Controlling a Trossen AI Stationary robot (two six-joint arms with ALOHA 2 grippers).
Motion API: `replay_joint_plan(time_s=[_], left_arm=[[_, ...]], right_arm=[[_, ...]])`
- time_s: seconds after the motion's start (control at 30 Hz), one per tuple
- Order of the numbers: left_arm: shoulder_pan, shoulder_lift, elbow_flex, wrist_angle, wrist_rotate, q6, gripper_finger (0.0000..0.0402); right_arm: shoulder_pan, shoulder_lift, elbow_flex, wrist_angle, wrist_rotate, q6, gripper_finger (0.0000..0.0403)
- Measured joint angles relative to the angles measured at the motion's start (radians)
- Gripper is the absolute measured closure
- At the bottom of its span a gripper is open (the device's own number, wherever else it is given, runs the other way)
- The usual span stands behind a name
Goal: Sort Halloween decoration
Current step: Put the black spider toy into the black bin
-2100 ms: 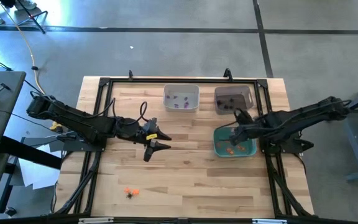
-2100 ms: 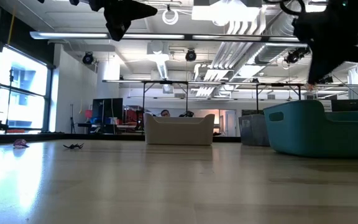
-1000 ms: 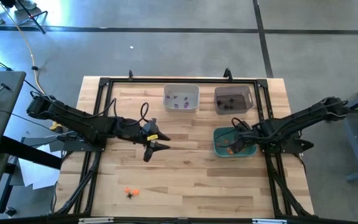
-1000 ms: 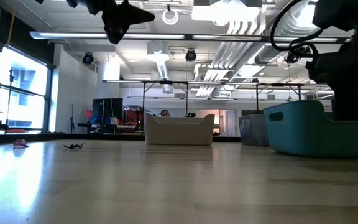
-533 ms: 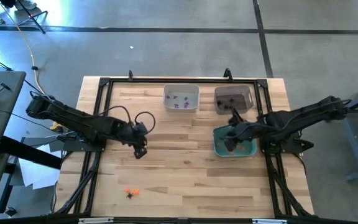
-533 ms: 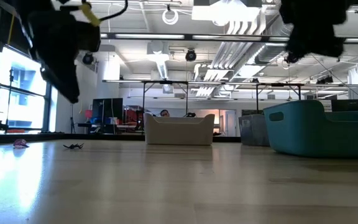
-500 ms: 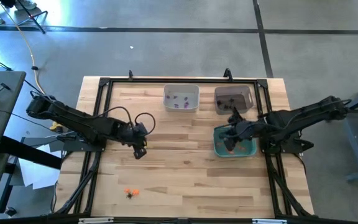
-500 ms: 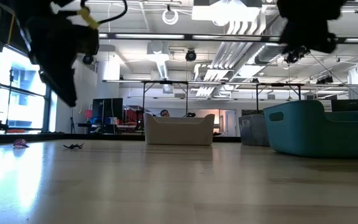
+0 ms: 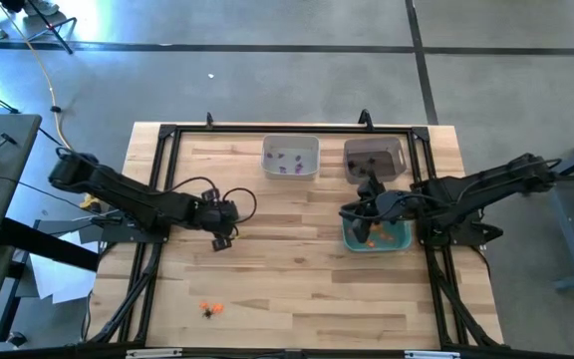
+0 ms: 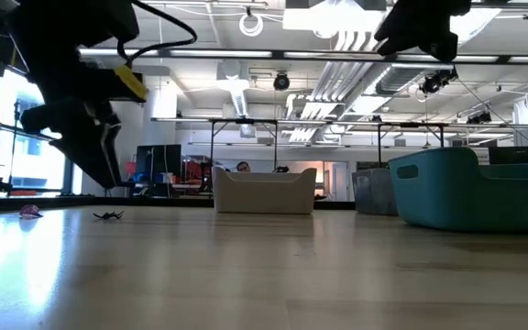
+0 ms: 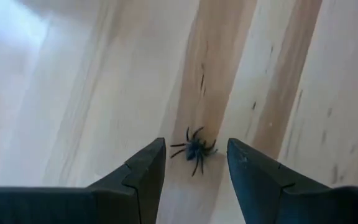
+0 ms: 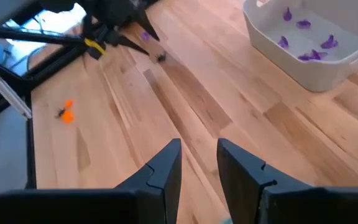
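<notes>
table [image 9: 297,289]: light wood planks, black frame round the edge
white bin [image 9: 291,157]: far side, near middle
dark bin [image 9: 374,157]: just right of white bin
teal bin [image 9: 403,240]: right side, nearer than dark bin
floor [image 9: 267,70]: grey concrete, dark seams
yellow cable [image 9: 46,75]: on floor, far left

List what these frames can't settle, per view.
- High view: the left gripper hides the black spider below it; the orange trinkets are too small to identify.
- Low view: the walls of the teal bin, white bin and dark bin hide their contents.
- Right wrist view: the right gripper has open fingers and nothing between them; the teal bin is cut off.
</notes>
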Motion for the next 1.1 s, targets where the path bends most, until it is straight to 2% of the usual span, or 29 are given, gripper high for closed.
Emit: replay_joint_plan(time_s=[0.5, 0.7, 0.83, 1.0, 1.1], left_arm=[[0.088, 0.222, 0.006, 0.070, 0.071, 0.103, 0.0241], [0.101, 0.230, 0.005, 0.086, 0.076, 0.100, 0.0244], [0.101, 0.221, 0.002, 0.087, 0.091, 0.053, 0.0287], [0.101, 0.222, 0.002, 0.080, 0.123, -0.008, 0.0386], [0.100, 0.222, 0.002, 0.080, 0.122, -0.035, 0.0392]], right_arm=[[0.000, 0.061, 0.000, 0.007, 0.000, -0.041, 0.0304], [0.000, 0.063, 0.000, 0.010, 0.002, -0.050, 0.0304], [0.000, 0.063, 0.000, 0.009, 0.010, -0.050, 0.0304], [0.000, 0.063, 0.000, 0.008, 0.011, -0.057, 0.0304], [0.000, 0.063, 0.000, 0.008, 0.012, -0.060, 0.0304]])
